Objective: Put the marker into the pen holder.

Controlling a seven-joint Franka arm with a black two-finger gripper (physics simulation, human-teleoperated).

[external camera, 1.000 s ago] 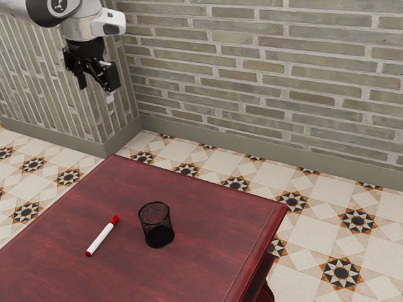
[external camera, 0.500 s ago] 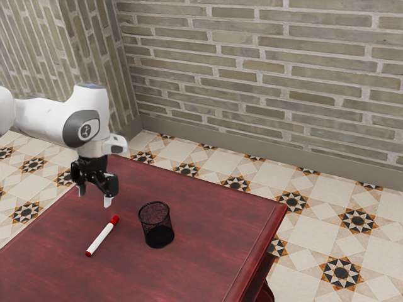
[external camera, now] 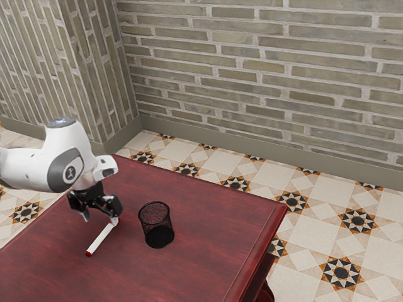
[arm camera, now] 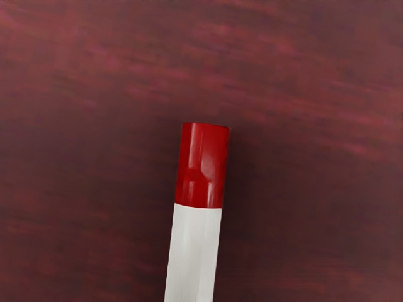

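In the exterior view my gripper [external camera: 101, 220] is low over the table, its two fingertips standing wide apart at the marker's capped end. The white marker [external camera: 101, 239] lies flat on the table; a fingertip hides its red cap there. In the wrist view the marker [arm camera: 194, 251] has its red cap pointing away from the lower edge, with the table surface around it. The black mesh pen holder [external camera: 157, 226] stands upright, a short way from the marker toward the exterior view's right.
The dark red table [external camera: 208, 220] bears the marker and pen holder. Its edge drops to a tiled floor [external camera: 321, 233], and a brick wall [external camera: 264, 75] rises behind.
My hand has come down from high above the table to the marker's capped end, also turning on the way. The marker and pen holder have stayed put.
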